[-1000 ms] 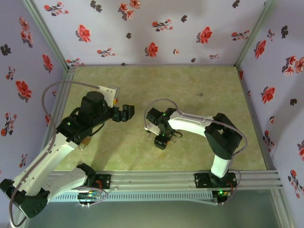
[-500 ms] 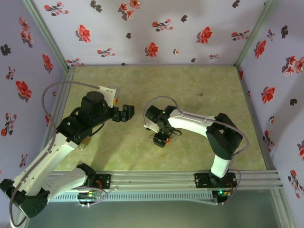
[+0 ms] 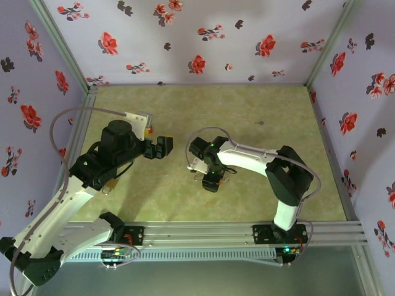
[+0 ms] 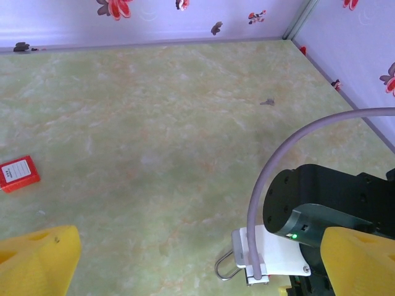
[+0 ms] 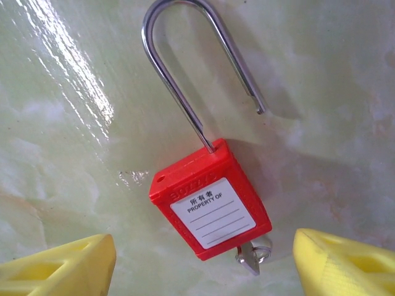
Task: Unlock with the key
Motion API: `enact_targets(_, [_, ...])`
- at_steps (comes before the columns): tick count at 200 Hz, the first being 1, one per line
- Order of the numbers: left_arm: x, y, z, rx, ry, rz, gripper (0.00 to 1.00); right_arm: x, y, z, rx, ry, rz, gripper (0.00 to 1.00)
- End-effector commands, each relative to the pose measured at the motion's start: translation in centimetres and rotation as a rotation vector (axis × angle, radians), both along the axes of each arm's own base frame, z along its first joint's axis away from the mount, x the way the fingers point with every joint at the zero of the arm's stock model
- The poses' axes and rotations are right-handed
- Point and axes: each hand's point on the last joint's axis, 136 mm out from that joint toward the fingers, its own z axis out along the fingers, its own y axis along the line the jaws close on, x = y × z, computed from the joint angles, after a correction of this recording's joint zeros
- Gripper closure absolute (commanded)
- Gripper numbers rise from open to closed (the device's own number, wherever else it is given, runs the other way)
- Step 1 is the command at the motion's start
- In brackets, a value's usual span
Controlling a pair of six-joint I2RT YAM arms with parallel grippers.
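A red padlock [image 5: 210, 206] with a white label lies flat on the green table. Its steel shackle [image 5: 185, 74] is sprung open, one end out of the body. A silver key [image 5: 253, 256] sticks in the bottom of the lock. My right gripper [image 5: 200, 250] hangs directly over the lock, open, its yellow fingertips [image 5: 68, 268] apart on either side and touching nothing. From above, the right gripper [image 3: 211, 180] sits mid-table. My left gripper [image 3: 162, 147] stands open to the left of it, empty. In the left wrist view the shackle [image 4: 223, 269] pokes out from under the right wrist.
A second red padlock with a white label [image 4: 18, 174] lies on the table at the left of the left wrist view. Flowered walls [image 3: 197, 43] enclose the table on three sides. The right arm's grey cable [image 4: 265, 185] arcs between the two grippers.
The right gripper's jaws have spread wider and the wrist has shifted slightly away from the near edge. The left arm has moved a little.
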Motion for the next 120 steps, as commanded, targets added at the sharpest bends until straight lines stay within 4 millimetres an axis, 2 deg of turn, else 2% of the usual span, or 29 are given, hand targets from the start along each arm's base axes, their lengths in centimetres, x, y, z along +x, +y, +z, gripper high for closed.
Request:
enact_targets(1, [-0.2, 0.7, 0.3, -0.001, -0.009, 0.02, 0.0, 0.3, 0.4, -0.6, 0.002, 0.014, 0.042, 0.24])
enact_targets(49, [-0.3, 0.8, 0.6, 0.004, -0.015, 0.019, 0.0, 1.9, 0.6, -1.4, -0.019, -0.019, 0.029, 0.25])
enact_targets(97, [-0.4, 1.0, 0.9, 0.013, -0.021, 0.018, 0.0, 1.5, -0.4, -2.3, -0.035, -0.006, -0.003, 0.32])
enact_targets(120, [-0.3, 1.0, 1.1, 0.017, -0.026, 0.017, 0.0, 1.1, -1.0, -2.4, -0.043, 0.0, -0.024, 0.38])
